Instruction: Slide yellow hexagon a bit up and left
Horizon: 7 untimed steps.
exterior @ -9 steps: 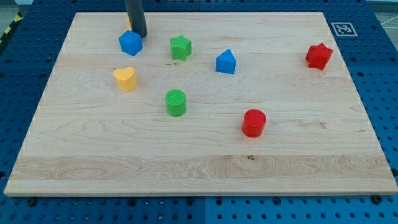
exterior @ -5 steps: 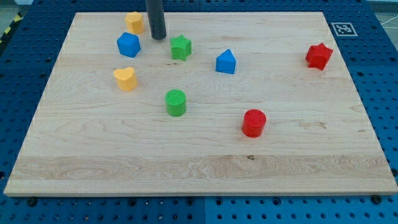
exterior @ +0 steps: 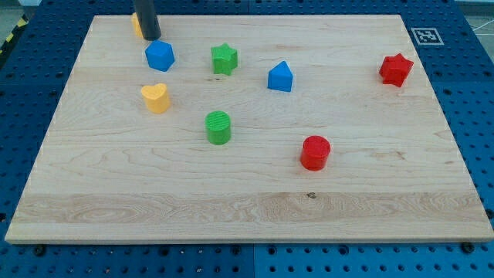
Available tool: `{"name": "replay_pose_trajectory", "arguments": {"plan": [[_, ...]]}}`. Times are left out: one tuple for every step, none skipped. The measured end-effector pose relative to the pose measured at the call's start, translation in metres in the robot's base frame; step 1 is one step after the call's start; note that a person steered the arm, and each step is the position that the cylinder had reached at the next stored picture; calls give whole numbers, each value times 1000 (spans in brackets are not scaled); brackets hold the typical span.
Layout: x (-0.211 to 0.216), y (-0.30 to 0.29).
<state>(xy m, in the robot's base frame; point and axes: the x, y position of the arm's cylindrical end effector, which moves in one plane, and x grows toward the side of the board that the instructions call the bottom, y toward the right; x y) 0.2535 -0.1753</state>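
In the camera view, the light wooden board point(exterior: 255, 185) lay on a blue perforated table point(exterior: 23, 85), with a black-and-white marker tag point(exterior: 424, 35) at the board's top right corner.

The straight dark rod came down from the view's top, and my tip point(exterior: 151, 38) sat near the board's top left corner. No fingers here at all, just that plain rod end, so nothing to spread or pinch.

The yellow hexagon block point(exterior: 137, 24) was right there, mostly hidden behind the rod, only a sliver showing at the rod's left side. It looked touching or nearly so; I could not tell which.

Just below and right of the tip sat the blue hexagonal block point(exterior: 160, 55), close but apart from it. Right of that stood the green star block point(exterior: 224, 59), then the blue house-shaped block point(exterior: 280, 76).

Far off at the view's right was the red star block point(exterior: 395, 69).

Below the blue hexagonal one sat the yellow heart block point(exterior: 156, 98), then the green cylinder block point(exterior: 218, 127) near the middle, and the red cylinder block point(exterior: 315, 152) lower right. All 8 blocks stood on the board, none touching another.
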Motion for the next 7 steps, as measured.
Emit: {"name": "replay_pose_trajectory", "arguments": {"plan": [[-11,31],[-33,31],[-35,29],[-45,1],[-46,-37],[-45,-64],[-27,-66]]}}
